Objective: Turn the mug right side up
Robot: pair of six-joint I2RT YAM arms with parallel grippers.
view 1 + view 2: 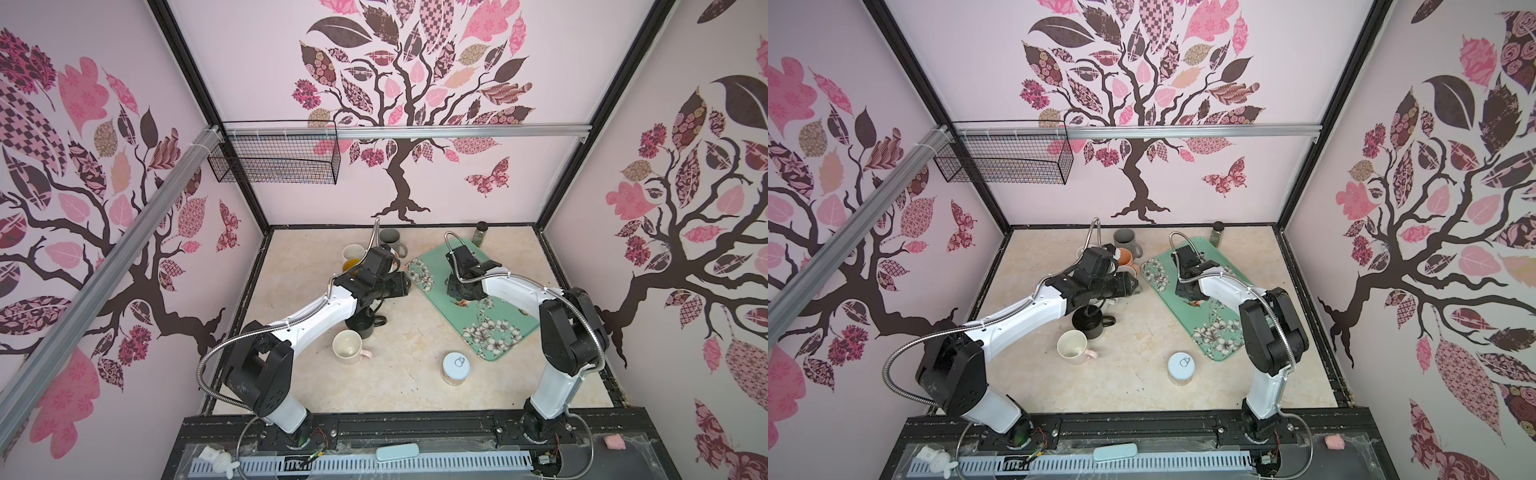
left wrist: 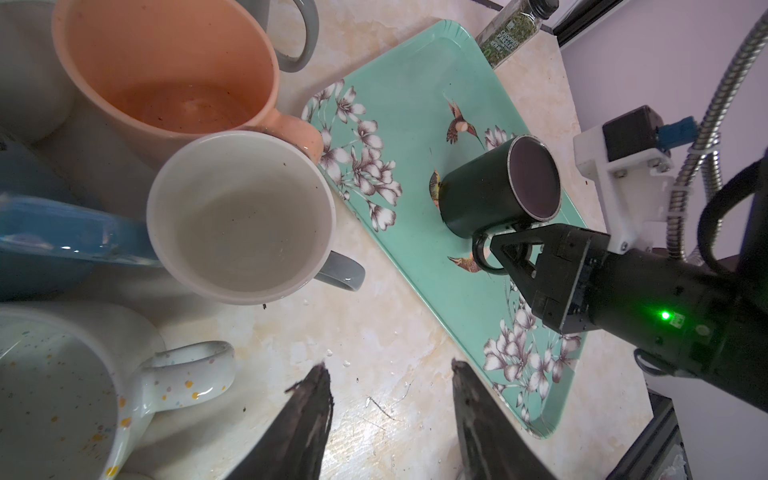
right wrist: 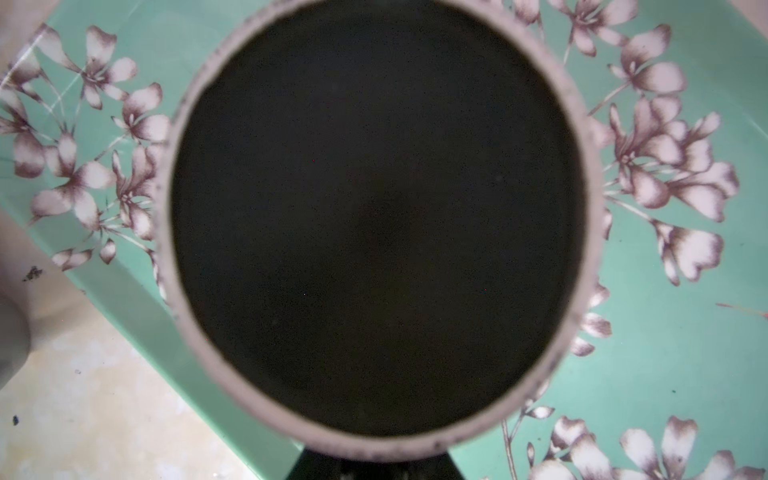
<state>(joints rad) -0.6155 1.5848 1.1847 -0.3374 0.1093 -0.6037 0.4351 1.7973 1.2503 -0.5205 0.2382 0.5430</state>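
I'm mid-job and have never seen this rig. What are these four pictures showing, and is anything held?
Two white-and-black robot arms, left and right, stand at the table's near edge, each ending in a two-finger gripper. Both top views look down on the whole scene. The other two pictures come from cameras on the arms' wrists. On the beige tabletop lies a teal flowered tray with a dark mug mouth-down on it; its base fills the right wrist view. The right gripper is shut on that mug's handle. The left gripper is open and empty, above the tabletop near a peach ceramic mug and a white mug. A tin can and a spice jar stand apart.
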